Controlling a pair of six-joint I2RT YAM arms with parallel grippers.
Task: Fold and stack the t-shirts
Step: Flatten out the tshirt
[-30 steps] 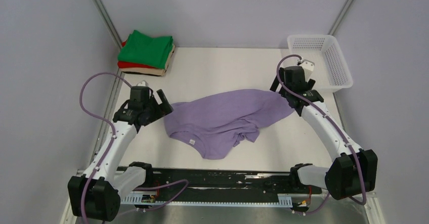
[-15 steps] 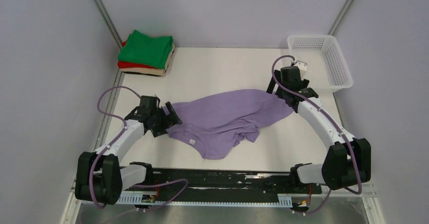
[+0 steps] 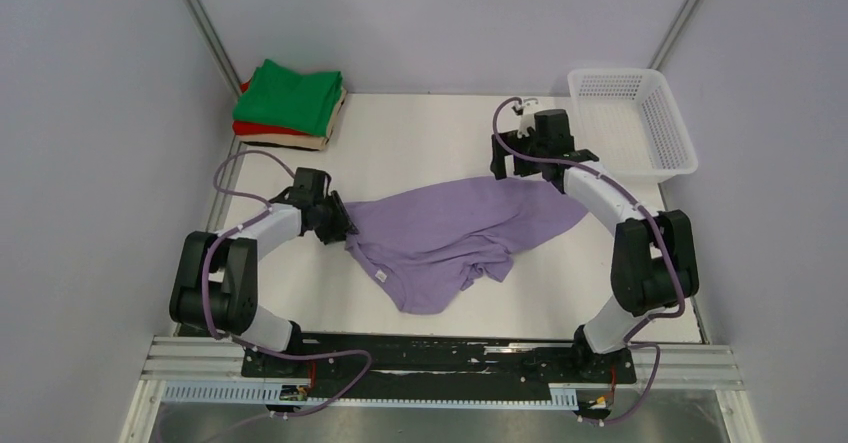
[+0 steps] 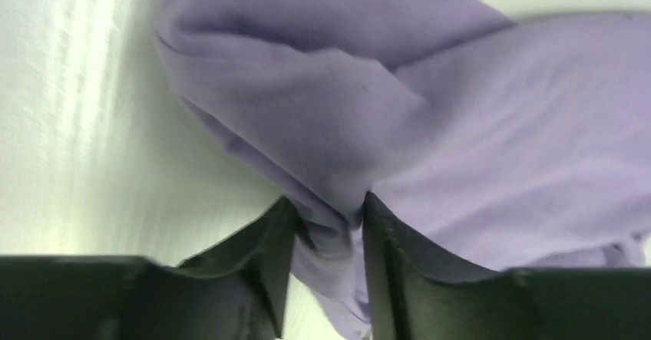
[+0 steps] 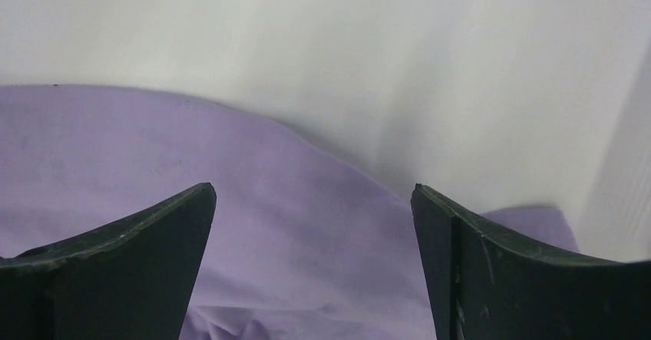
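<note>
Overhead view: I see bright, even, diffuse light; soft faint shadows on the white worktop [image 3: 420,133]. Left wrist view: I note streaky blur and glare on the worktop at left; lavender t-shirt [image 4: 460,125] soft-focused. Right wrist view: right hand [image 5: 313,190] dark, near-silhouette; grey shadow band toward the right edge.

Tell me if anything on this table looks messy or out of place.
The large lavender-purple cloth t-shirt lies crumpled in the middle, twisted, its near edge bunched in folds, unlike the neat folded green, red and beige stack at the far left corner. The left tool pinches a fold of its left edge. Nothing else stands out.
</note>
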